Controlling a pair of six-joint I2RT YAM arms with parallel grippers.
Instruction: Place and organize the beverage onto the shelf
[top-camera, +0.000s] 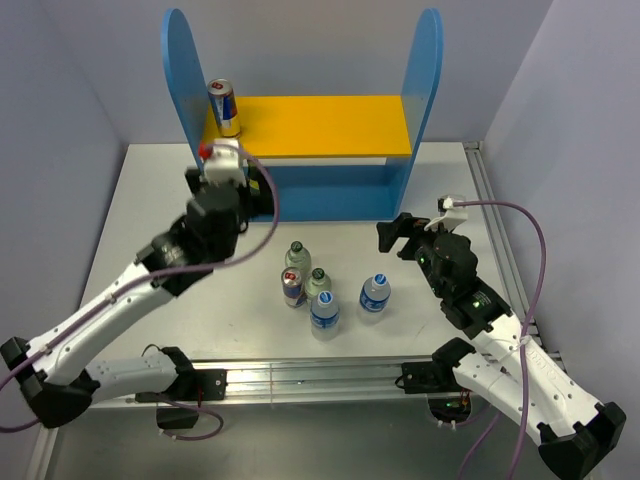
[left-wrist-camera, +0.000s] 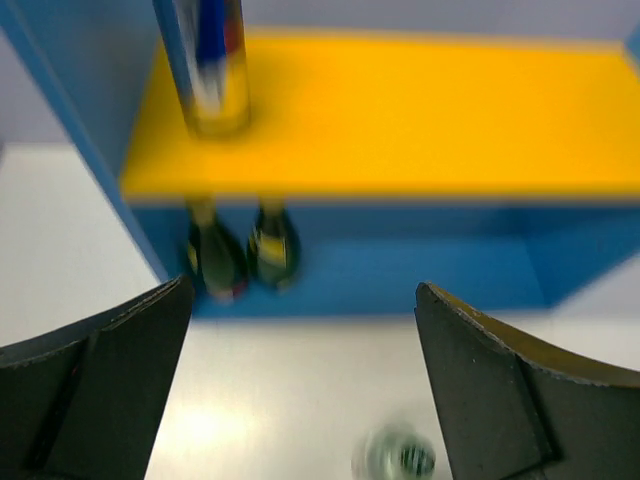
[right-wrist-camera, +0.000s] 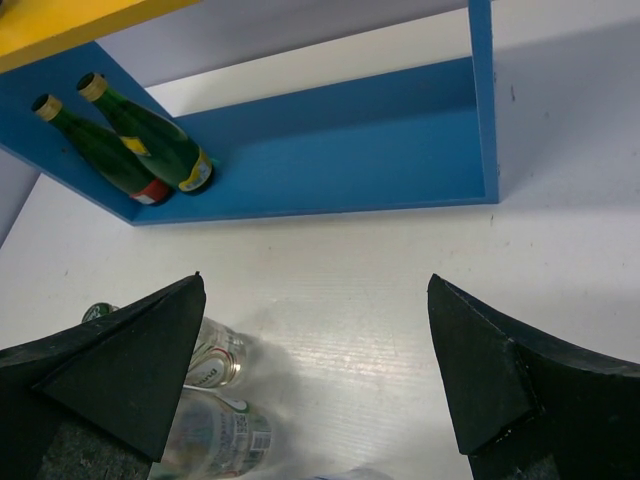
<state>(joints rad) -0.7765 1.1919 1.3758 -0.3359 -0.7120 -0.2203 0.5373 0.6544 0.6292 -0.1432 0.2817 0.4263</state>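
Holding my left pincer (top-camera: 224, 162) apart by the shelf (top-camera: 178, 70), one can (top-camera: 223, 107) upright on its yellow board's (top-camera: 330, 125) left end. Five drinks (top-camera: 318, 284) stand upright on the desk (top-camera: 150, 205), near-left of my right pincer (top-camera: 397, 234) — also apart, the closer arm.

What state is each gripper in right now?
Left gripper: open, holding nothing; the silver-blue-red can stands free on the yellow shelf board.
Right gripper: open, holding nothing.
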